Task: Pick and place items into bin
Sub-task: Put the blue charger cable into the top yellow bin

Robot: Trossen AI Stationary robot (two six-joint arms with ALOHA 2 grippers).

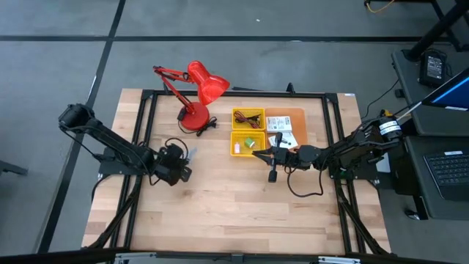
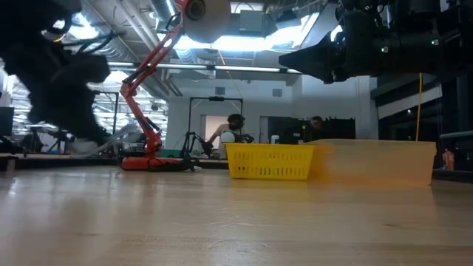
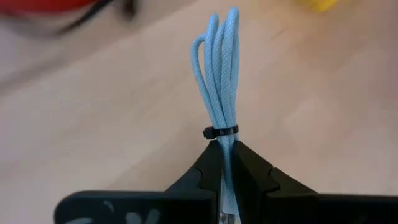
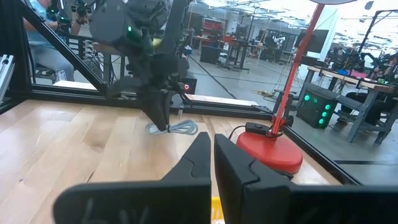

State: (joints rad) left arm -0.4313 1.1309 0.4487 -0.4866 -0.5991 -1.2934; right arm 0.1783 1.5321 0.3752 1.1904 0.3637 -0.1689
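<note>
- Left end effector (image 3: 225, 163): fingers clamped on a bundled light-blue cord (image 3: 221, 81), gripped just below its black tie, loops sticking out ahead. In the high view it sits at about 9 o'clock on the worktop (image 1: 220, 213), well apart from the bins.
- Right end effector (image 4: 212, 152): fingers pressed together, nothing between them. It hovers just beside the yellow bin (image 1: 248, 143), at that bin's 5 o'clock.
- Yellow bin: near worktop centre toward 1 o'clock, already holding a small green piece (image 1: 249, 142). A second yellow bin (image 1: 248, 118) with cords lies at its 12 o'clock, and an orange tray (image 1: 293, 116) with white packets (image 1: 282, 123) at its 3 o'clock.
- Red desk lamp (image 1: 196, 95): at 11 o'clock, between the left arm and the bins.
- Step in hand, as I judge it: carry the cord to the bin. Lift before crossing, pass on the 6 o'clock side of the lamp base, and let the right arm clear first. Release only when the dangling loops are fully over the bin, low enough not to spill over its wall.
</note>
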